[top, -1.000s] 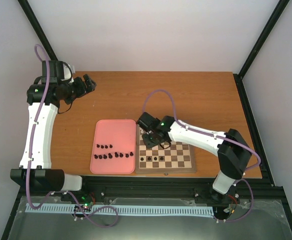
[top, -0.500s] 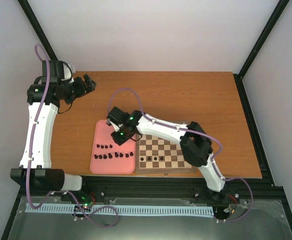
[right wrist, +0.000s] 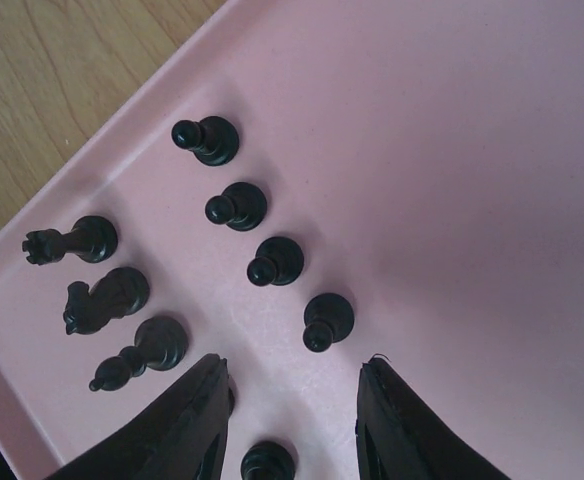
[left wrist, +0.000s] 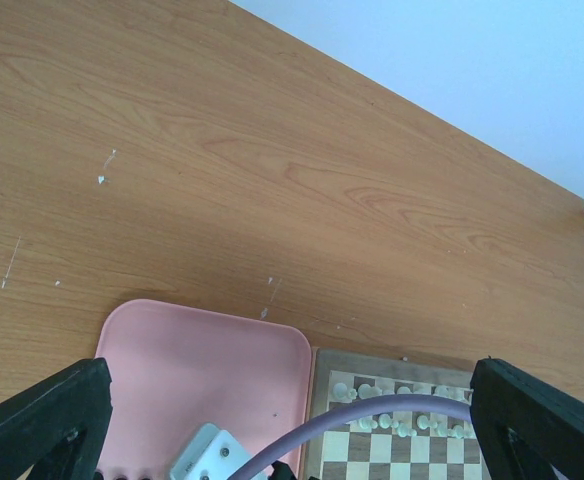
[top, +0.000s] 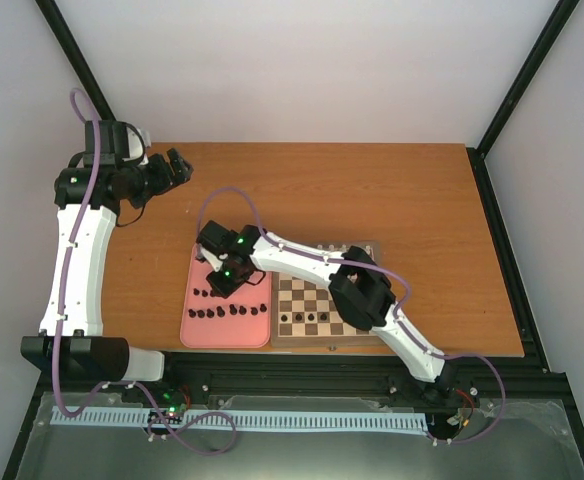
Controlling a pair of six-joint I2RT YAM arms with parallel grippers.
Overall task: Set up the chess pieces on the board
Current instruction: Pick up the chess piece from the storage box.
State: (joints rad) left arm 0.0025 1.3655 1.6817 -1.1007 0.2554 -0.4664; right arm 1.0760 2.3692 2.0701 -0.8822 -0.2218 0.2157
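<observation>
The right end effector (right wrist: 292, 400) is held spread over a small black chess pawn (right wrist: 268, 462) on the flat pink tray (right wrist: 452, 150), apparently for pickup.

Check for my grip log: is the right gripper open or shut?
Open: fingers of the right gripper stand apart above the pink tray.

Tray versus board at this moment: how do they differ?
The tray is plain pink; the board is checked brown wood. The tray carries only black pieces; the board has a few black ones near, and white pieces at its far edge. Both lie flat, side by side.
</observation>
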